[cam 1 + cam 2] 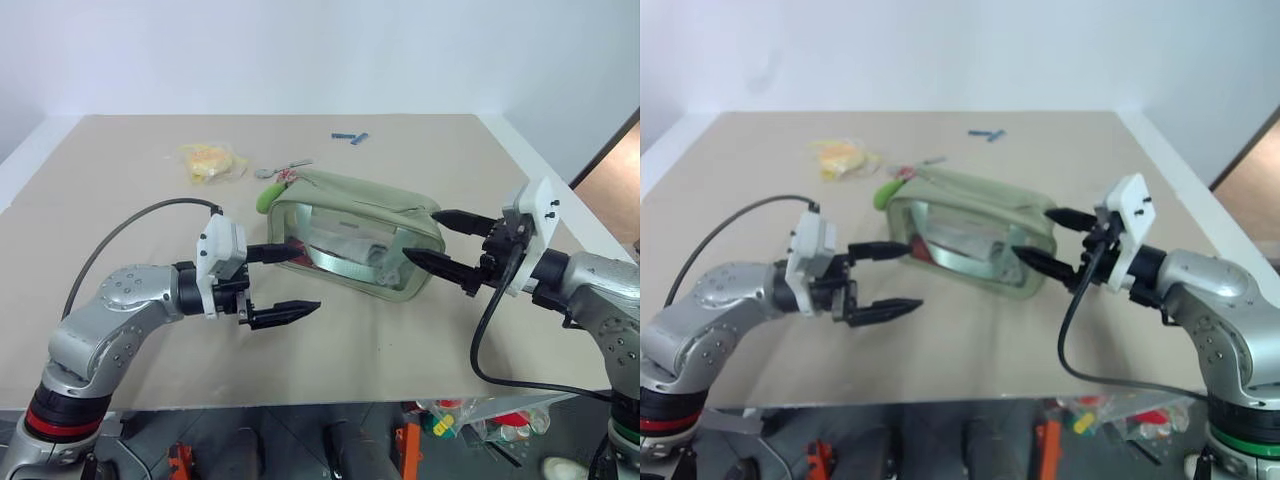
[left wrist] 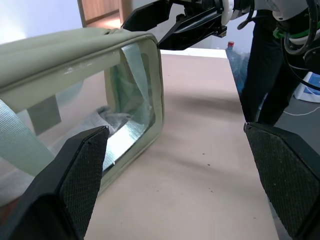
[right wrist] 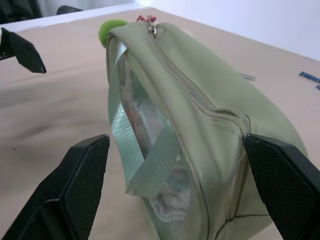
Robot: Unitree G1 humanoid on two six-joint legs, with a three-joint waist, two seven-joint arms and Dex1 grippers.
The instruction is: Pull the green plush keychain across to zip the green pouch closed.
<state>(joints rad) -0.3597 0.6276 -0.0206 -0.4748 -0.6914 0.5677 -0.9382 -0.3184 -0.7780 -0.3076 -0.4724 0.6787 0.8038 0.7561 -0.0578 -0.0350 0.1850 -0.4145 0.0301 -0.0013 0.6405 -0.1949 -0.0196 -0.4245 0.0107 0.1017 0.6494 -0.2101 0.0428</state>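
Near the tabletop (image 1: 120, 190) centre lies the green pouch (image 1: 355, 235), zipper open, the green plush keychain (image 1: 266, 199) at its far-left end. Left gripper (image 1: 282, 283) & right gripper (image 1: 437, 241) flank it, both w/ fingers spread, holding nothing.

I see my left gripper (image 2: 185, 185) with its two black fingers spread wide, gripping nothing. The green pouch (image 2: 75, 55) lies on the beige table (image 2: 200, 165), with one finger (image 2: 75, 185) just beside its clear window. At the pouch's far end I see my right gripper (image 2: 172, 25), fingers parted, close by the far top corner.
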